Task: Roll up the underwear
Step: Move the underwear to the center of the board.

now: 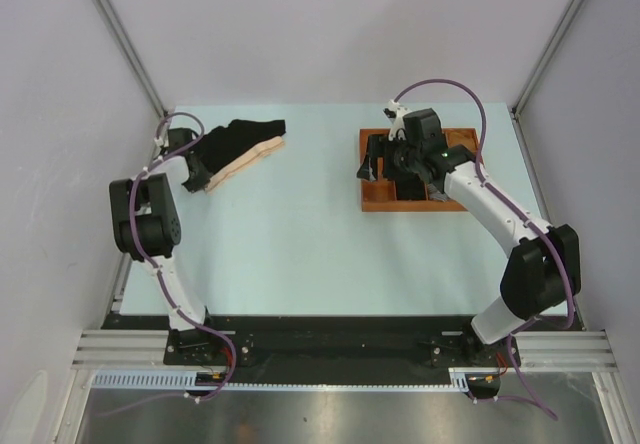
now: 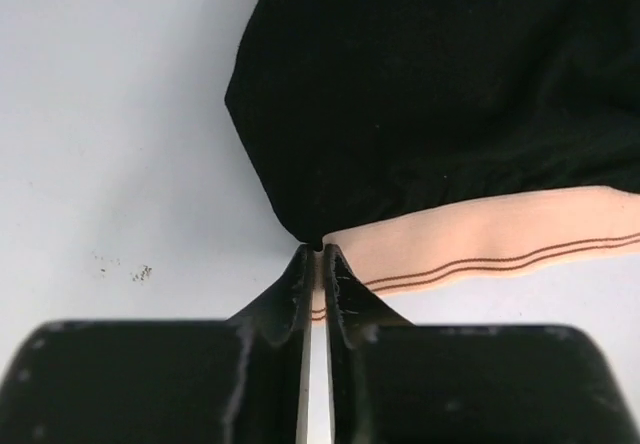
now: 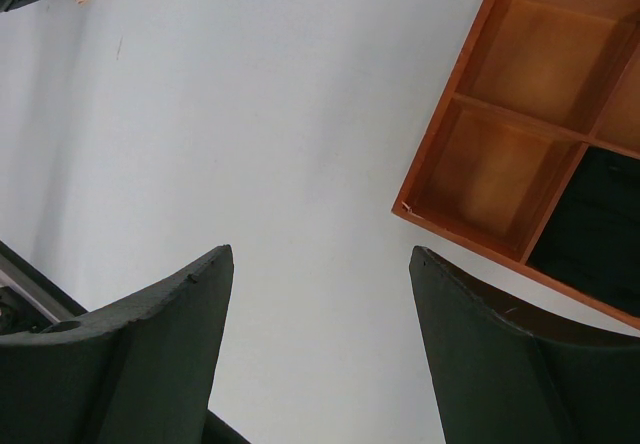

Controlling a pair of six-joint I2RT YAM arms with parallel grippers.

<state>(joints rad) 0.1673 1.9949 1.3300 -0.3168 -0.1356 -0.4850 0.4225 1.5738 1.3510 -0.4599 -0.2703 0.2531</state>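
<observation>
Lying on pale table (image 1: pixel 300 234), black brief (image 1: pixel 243 140); white walls (image 1: pixel 330 24) around

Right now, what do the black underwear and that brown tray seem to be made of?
The black brief: soft matte knit cloth, probably cotton; it gathers in small puckers along its waistband, a smooth beige elastic with thin brown woven stripes. The tray: looks like wood or fibreboard with an orange-brown, slightly glossy finish; plastic can't be excluded.

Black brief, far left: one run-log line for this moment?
left end effector: pinching black brief at beige waistband corner | right end effector: open, empty, near tray | brief: not yet rolled
</observation>
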